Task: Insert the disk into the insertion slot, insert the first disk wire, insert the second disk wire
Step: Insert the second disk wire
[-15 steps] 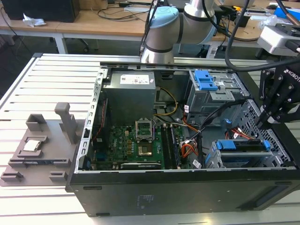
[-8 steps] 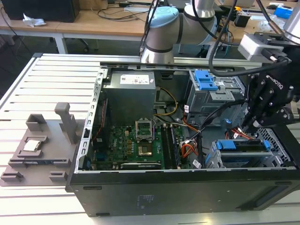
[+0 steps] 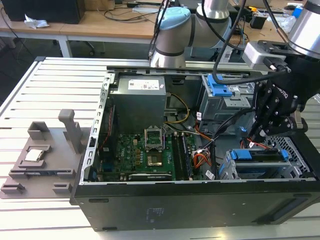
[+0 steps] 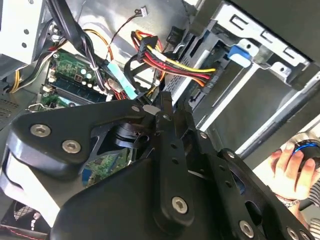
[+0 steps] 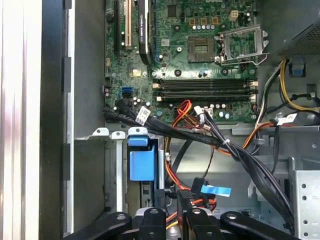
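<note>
The disk [image 3: 262,155] lies inside the insertion slot [image 3: 235,170], the low grey cage at the case's exterior-view right. Its blue carrier end [image 5: 141,165] shows at the cage mouth, and again in the second wrist view [image 4: 239,52]. A black plug with red, yellow and black wires [image 4: 200,75] sits against the disk's back. My gripper [image 3: 256,136] hangs just behind the cage. In both wrist views its fingers [image 4: 167,112] are part open beside a black wire connector [image 5: 196,186] that carries a light blue tag [image 5: 216,190].
The taller grey cage with a blue latch [image 3: 218,86] stands behind the gripper. Bundled black, orange and yellow cables [image 5: 210,137] cross between motherboard [image 3: 150,150] and cages. A grey fixture [image 3: 45,155] lies outside the case. A person's hand [image 4: 290,170] rests beyond the case.
</note>
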`<state>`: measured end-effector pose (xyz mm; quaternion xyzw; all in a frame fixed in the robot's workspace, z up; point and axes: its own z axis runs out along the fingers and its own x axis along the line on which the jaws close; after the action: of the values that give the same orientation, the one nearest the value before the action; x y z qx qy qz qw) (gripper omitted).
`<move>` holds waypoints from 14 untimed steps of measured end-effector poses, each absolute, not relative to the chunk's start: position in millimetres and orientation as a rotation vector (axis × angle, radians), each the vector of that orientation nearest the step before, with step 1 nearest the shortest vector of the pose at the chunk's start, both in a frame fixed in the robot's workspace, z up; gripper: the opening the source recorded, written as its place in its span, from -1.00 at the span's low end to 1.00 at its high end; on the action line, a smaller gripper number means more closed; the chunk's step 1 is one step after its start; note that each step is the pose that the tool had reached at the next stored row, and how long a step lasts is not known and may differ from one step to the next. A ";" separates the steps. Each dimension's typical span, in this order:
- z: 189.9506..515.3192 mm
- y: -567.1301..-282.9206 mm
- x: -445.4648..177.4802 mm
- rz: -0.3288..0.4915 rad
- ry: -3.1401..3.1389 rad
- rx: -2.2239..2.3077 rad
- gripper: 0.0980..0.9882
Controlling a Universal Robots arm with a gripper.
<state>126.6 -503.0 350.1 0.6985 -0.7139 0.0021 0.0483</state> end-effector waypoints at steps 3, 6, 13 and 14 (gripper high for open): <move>348.1 -494.5 121.3 0.003 -2.180 2.129 -0.68; 346.9 -488.3 119.4 0.002 -2.183 2.127 -0.68; 340.2 -475.6 118.5 0.001 -2.197 2.112 -0.68; 338.6 -474.2 118.5 0.001 -2.200 2.109 -0.68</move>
<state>118.5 -474.2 338.6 0.6912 -0.7212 0.0003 0.0470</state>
